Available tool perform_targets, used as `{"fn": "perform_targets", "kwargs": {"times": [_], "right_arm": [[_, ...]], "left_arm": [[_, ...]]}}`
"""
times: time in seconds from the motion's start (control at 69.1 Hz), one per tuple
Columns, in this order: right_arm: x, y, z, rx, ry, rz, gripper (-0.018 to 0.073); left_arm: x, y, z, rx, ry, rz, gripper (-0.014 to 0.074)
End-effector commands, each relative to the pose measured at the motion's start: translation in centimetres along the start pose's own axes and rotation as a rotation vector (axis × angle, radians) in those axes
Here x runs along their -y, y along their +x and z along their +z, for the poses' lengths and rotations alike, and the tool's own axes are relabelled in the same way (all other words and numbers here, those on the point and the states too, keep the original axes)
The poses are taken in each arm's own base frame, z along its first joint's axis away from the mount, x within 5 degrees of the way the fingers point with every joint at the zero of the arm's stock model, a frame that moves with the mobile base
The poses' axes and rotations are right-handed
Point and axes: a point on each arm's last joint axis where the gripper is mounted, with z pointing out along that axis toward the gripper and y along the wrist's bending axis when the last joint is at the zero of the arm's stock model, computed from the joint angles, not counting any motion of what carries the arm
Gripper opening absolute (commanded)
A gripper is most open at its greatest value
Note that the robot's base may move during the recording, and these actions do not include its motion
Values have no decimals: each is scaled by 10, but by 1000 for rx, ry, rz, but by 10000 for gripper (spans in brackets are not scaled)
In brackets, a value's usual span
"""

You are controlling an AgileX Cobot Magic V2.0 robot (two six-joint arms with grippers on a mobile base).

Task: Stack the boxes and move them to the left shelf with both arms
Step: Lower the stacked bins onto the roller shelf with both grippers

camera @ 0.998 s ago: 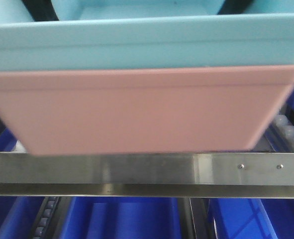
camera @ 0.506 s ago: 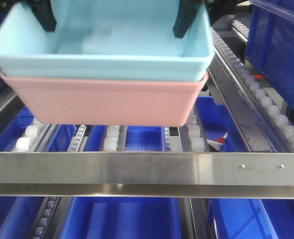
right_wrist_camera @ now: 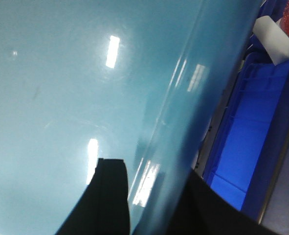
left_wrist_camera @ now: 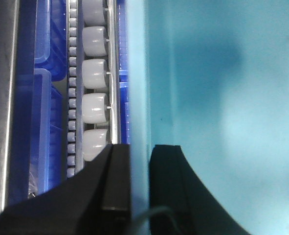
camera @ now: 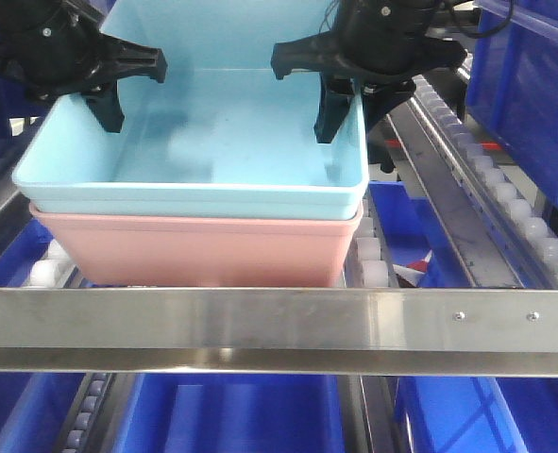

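Note:
A light blue box (camera: pixel 203 142) sits nested in a salmon-pink box (camera: pixel 194 250), making one stack. The stack is low over the white rollers (camera: pixel 371 272) of the left shelf, just behind its steel crossbar (camera: pixel 260 321). I cannot tell whether it touches the rollers. My left gripper (camera: pixel 94 99) is shut on the blue box's left wall (left_wrist_camera: pixel 139 98), one finger inside and one outside (left_wrist_camera: pixel 140 152). My right gripper (camera: pixel 354 109) pinches the right wall (right_wrist_camera: pixel 183 98) the same way (right_wrist_camera: pixel 154 176). The pink box is hidden in both wrist views.
Dark blue crates sit under the shelf (camera: pixel 231 415) and at the right (camera: pixel 533 85). A roller rail (camera: pixel 505 198) runs back along the right side. Beside the left wall I see a row of rollers (left_wrist_camera: pixel 95 73) and a blue crate (right_wrist_camera: pixel 247 127) below.
The stacked boxes have moved away from the camera and down, from filling the view above the crossbar to sitting low over the rollers. Both grippers have kept their hold.

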Motion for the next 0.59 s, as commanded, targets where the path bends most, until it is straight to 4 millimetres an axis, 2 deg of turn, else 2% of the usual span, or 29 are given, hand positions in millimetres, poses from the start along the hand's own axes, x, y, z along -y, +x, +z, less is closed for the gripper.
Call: {"fn": "perform_targets", "kwargs": {"times": [0.0, 0.145, 0.217, 0.289, 0.463, 0.578], "right_arm": [[-9, -28, -34, 189, -49, -34, 36], [-8, -28, -34, 189, -46, -34, 41], [-8, -28, -34, 184, -44, -32, 65], [-8, -28, -34, 182, -43, -32, 152], [-8, -28, -34, 180, -43, -32, 482], [-7, -27, -34, 173, -41, -31, 599]], "left_arm": [[8, -31, -22, 196, 87, 7, -2], [8, -31, -22, 195, 87, 7, 5], [8, -31, -22, 194, 86, 7, 49], [8, -31, -22, 194, 86, 7, 135], [7, -29, -21, 175, 69, 15, 395], [5, -27, -21, 159, 52, 26, 514]]}}
